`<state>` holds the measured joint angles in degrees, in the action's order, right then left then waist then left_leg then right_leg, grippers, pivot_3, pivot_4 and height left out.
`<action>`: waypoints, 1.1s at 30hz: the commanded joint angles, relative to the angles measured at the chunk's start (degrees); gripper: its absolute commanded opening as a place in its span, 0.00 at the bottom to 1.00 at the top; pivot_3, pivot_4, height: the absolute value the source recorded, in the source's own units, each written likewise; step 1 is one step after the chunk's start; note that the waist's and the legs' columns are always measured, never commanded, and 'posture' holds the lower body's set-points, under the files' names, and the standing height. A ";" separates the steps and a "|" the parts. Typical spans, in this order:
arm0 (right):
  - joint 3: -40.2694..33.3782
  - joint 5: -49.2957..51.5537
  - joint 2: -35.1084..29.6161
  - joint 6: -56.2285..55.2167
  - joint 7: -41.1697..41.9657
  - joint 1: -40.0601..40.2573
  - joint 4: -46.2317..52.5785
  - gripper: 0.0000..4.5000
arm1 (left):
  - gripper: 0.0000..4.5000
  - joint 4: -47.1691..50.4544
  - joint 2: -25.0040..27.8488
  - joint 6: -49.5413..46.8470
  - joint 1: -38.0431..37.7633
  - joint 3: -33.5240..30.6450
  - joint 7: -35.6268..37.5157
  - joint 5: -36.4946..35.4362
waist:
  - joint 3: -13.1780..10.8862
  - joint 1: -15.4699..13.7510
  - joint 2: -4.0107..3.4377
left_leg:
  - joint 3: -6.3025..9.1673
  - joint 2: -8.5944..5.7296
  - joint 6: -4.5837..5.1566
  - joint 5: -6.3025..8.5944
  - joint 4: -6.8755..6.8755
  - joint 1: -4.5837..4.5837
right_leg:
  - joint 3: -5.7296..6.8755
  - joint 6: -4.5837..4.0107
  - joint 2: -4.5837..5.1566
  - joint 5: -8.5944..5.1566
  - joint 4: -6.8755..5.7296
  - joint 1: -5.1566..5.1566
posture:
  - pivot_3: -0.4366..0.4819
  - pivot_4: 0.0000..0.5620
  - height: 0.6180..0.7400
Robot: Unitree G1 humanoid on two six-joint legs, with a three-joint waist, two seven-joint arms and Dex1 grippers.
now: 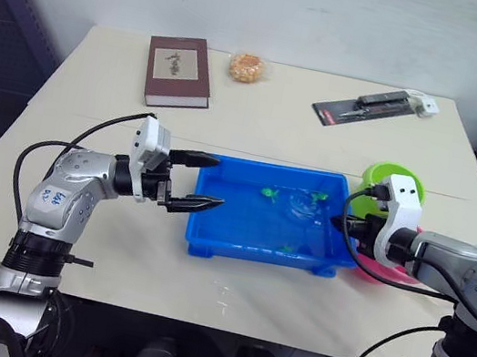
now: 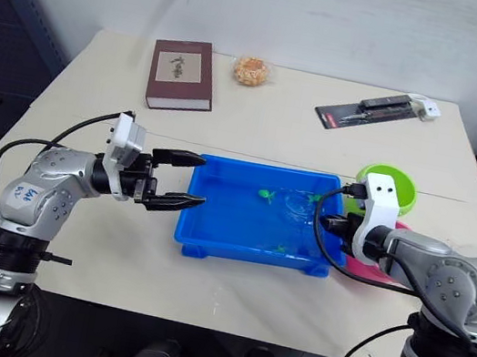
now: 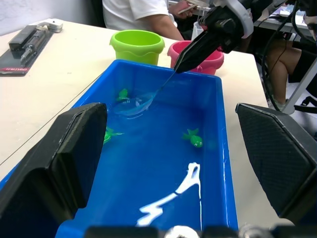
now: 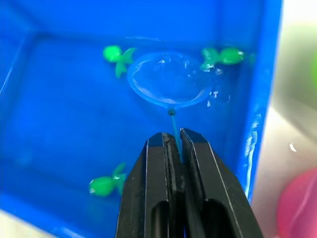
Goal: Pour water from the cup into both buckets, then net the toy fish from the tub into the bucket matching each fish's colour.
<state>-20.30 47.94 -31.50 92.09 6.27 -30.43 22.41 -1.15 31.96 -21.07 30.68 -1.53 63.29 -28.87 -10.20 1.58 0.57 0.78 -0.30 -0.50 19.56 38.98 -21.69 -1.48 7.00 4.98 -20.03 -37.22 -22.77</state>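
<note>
- Left gripper: fingers spread wide and holding nothing, poised at the tub's left end, the near finger just over the rim.
- Right gripper: fingers pinched narrow on the thin handle of the net, reaching in over the tub's right end.
- Tub: blue, at the near centre of the table, holding shallow water. The net's round hoop lies in the water toward the far right corner.
- Toy fish: three green ones visible. One lies just beside the hoop on one side, a second just beside it on the other, and a third well apart, nearer the front wall. No pink fish can be made out in the tub.
- Buckets: green bucket and pink bucket stand side by side just past the tub's right end, partly behind the right arm.
- Step in hand, as judged: the netting stage, with green fish outstanding. The next move calls for sliding the hoop under an adjacent fish, lifting level, and carrying it to the green bucket.
- Far edge of the table: a book, a wrapped snack and a packaged tool.
</note>
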 commanded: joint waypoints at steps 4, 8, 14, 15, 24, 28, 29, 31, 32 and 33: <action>-1.20 1.63 -0.99 0.41 -3.42 -0.12 -0.20 0.00 | 0.99 1.33 0.06 0.47 0.63 -1.06 -0.16 -0.75 | 0.00 -0.02 0.00 | 0.00 0.00 0.00 0.00 0.00 -0.01 | 0.01 0.00 0.00 0.00 0.01 0.00 | 0.48 0.27 1.00; -1.28 4.21 -0.75 0.41 -5.52 -0.39 -1.90 0.00 | 0.99 1.69 0.00 0.21 0.59 -1.00 -0.44 -0.82 | 0.00 0.00 0.00 | 0.00 0.00 0.00 0.00 -0.01 -0.01 | 0.01 0.00 0.00 0.00 0.00 0.00 | 0.48 0.27 1.00; -1.25 5.42 -0.59 0.41 -8.97 -1.66 -4.95 0.00 | 0.99 2.08 -0.18 0.00 0.71 -0.90 -0.94 -0.90 | 0.00 0.03 0.00 | -0.01 0.01 0.00 0.00 -0.01 -0.01 | 0.00 0.00 0.00 0.00 0.00 -0.01 | 0.48 0.27 1.00; -1.27 4.68 -0.41 0.41 -9.37 -1.86 -5.01 0.00 | 0.99 2.12 -0.20 -0.03 0.75 -0.87 -0.99 -0.91 | 0.00 0.03 0.00 | 0.00 0.00 0.00 0.00 -0.01 -0.01 | 0.00 0.00 0.00 0.00 0.00 -0.01 | 0.48 0.27 1.00; 1.02 -5.45 1.14 -6.18 -9.73 -1.55 -3.01 0.00 | 0.99 2.25 -0.60 -0.44 1.10 -1.02 -1.66 -1.28 | 0.00 -0.06 0.00 | 0.00 0.00 0.00 0.00 -0.04 -0.02 | 0.00 0.00 -0.01 0.00 0.06 -0.01 | 0.48 0.27 1.00; 2.09 -7.26 1.83 -10.12 -7.69 -0.33 -1.13 0.00 | 0.99 2.61 -1.42 -1.15 0.92 -2.03 -3.07 -2.18 | 0.00 -0.13 0.00 | 0.03 -0.02 0.02 -0.01 -0.01 -0.08 | 0.04 0.00 0.01 0.00 0.08 -0.01 | 0.48 0.27 1.00; 2.45 -7.35 1.78 -10.83 -6.92 0.22 -0.29 0.00 | 0.99 2.77 -1.40 -1.30 0.91 -2.02 -3.07 -2.16 | 0.00 -0.08 0.00 | 0.03 -0.03 0.02 -0.01 -0.01 -0.08 | 0.05 0.00 0.01 0.00 0.08 -0.01 | 0.48 0.27 1.00; 4.02 -8.19 0.70 -13.23 -5.00 1.85 1.51 0.00 | 0.99 2.79 -1.30 -1.41 0.94 -2.13 -3.06 -2.18 | 0.00 -0.03 0.00 | 0.03 -0.02 0.02 -0.01 -0.02 -0.09 | 0.05 0.01 0.01 0.00 0.08 -0.02 | 0.48 0.27 1.00; 6.37 -9.23 -1.62 -15.39 -2.90 3.53 3.29 0.00 | 0.99 2.61 -1.37 -1.42 1.10 -2.63 -3.62 -2.29 | 0.00 -0.02 -0.01 | 0.03 -0.02 0.02 -0.01 -0.01 -0.09 | 0.06 0.00 0.00 0.00 0.08 -0.02 | 0.48 0.27 1.00; 7.68 -9.80 -2.93 -16.71 -1.58 4.79 4.58 0.00 | 0.99 2.43 -1.37 -1.46 1.28 -3.06 -4.04 -2.41 | 0.00 -0.02 -0.01 | 0.03 -0.02 0.02 -0.01 -0.02 -0.09 | 0.06 0.00 0.00 0.00 0.08 -0.03 | 0.48 0.27 1.00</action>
<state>-13.36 40.23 -32.30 78.82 2.84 -26.26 23.22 -0.54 30.22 -22.69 31.00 -2.35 59.84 -29.87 -10.21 1.56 0.56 0.81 -0.32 -0.48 19.55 38.95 -21.78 -1.42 7.01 4.97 -20.03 -37.14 -22.80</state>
